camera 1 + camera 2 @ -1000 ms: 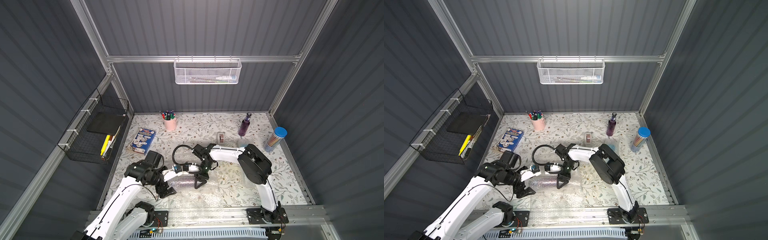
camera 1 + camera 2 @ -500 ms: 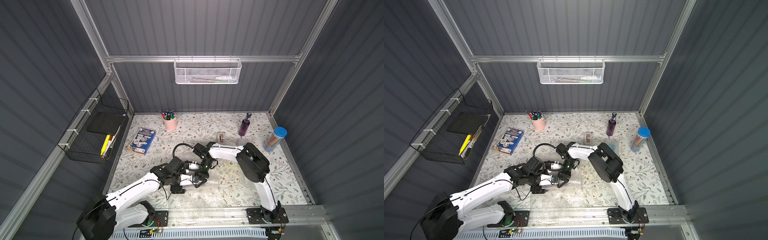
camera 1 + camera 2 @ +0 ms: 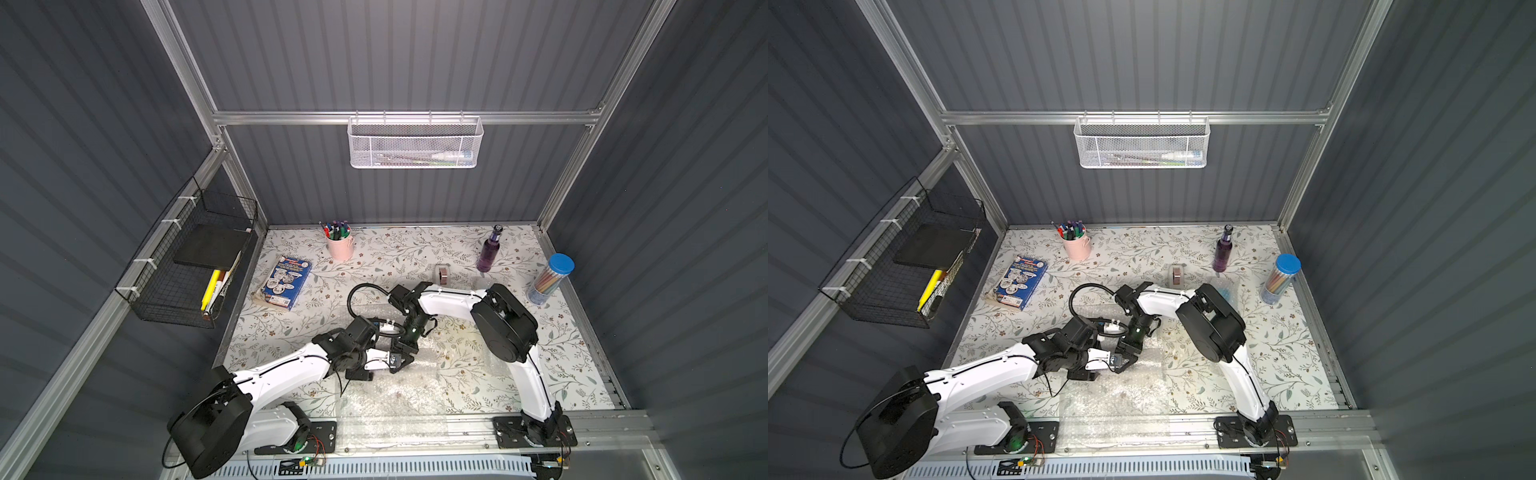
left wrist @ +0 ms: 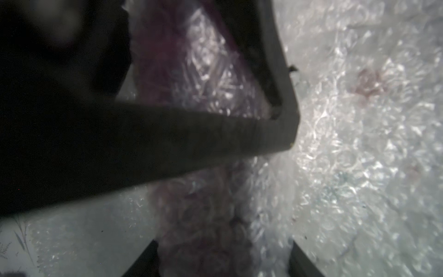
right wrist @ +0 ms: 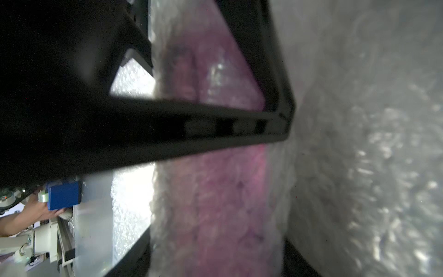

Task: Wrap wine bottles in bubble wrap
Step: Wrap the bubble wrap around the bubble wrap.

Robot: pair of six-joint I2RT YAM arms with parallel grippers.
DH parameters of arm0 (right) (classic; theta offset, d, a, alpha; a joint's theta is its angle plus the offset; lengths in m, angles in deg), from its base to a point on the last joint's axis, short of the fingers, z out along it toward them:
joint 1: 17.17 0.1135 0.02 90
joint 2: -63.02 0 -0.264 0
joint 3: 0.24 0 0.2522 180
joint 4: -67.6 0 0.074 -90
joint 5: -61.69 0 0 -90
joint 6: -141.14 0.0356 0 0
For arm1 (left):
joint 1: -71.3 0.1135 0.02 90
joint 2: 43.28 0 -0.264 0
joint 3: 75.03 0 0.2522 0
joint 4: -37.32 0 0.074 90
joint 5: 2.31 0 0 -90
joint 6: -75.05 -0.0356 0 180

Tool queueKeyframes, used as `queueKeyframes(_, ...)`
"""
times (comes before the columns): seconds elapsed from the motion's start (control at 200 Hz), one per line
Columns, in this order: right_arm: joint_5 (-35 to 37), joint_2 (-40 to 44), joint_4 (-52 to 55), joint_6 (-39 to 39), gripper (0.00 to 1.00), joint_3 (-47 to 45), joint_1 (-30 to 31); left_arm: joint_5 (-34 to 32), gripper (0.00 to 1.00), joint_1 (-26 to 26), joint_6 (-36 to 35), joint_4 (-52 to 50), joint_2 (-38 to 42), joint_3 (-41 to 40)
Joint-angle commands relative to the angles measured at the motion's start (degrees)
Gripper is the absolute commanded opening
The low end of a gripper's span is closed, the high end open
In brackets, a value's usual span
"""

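Meeting point: the left gripper (image 3: 400, 360) and the right gripper (image 3: 409, 347) come tip to tip low over the bubble wrap (image 3: 390, 399), by my reading to steady a half-rolled bottle from two sides so the sheet cannot spring open
Task's thing: a purple wine bottle (image 4: 203, 215) lies on its side mid-table, swathed in wrap, and runs between both pairs of jaws
Left jaws: astride the wrapped bottle, one finger on either side of it; I cannot tell whether they are clamped or merely close
Right jaws: astride the same bottle (image 5: 215, 203); I cannot tell whether they pinch it or stand loose
Waiting: a second purple bottle (image 3: 488, 253) stands upright at the back, well apart, apparently next in line; the tape dispenser (image 3: 443, 274) sits nearer, likely for sealing
Both top views: they show the layout and the arm poses, but the grippers hide the wrapped bottle
Wrist views: purple glass under the bubbles, close and blurred
Only in a top view: a bluish shape (image 3: 1224, 292) under clear wrap beside the right arm (image 3: 1210, 328), possibly a bottle already done
Only at the right wrist: a person's arm (image 5: 21, 220), outside the work area
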Motion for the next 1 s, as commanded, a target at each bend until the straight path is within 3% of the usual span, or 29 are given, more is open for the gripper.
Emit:
queueKeyframes(0.0,1.3,0.4,1.94,-3.84,0.69,-1.37,2.28,-6.76,0.54,1.03,2.19,-0.05,-2.94,-0.01)
queueKeyframes(0.135,2.02,3.85,1.34,-2.87,0.75,-2.23,1.21,-6.03,0.53,1.03,2.93,-0.05,-3.28,-0.83)
queueKeyframes(0.42,3.23,13.31,1.31,-1.42,0.76,-6.28,-2.6,0.18,0.55,1.37,8.12,-4.03,-7.02,1.86)
queueKeyframes(0.71,6.62,21.23,-0.49,-1.09,0.76,-12.93,-7.4,9.24,0.53,5.8,9.24,-8.74,-10.71,6.27)
queueKeyframes(0.991,18.39,37.96,-22.76,2.74,0.77,-29.24,-7.39,26.48,0.51,12.36,11.0,-19.97,-23.22,18.1)
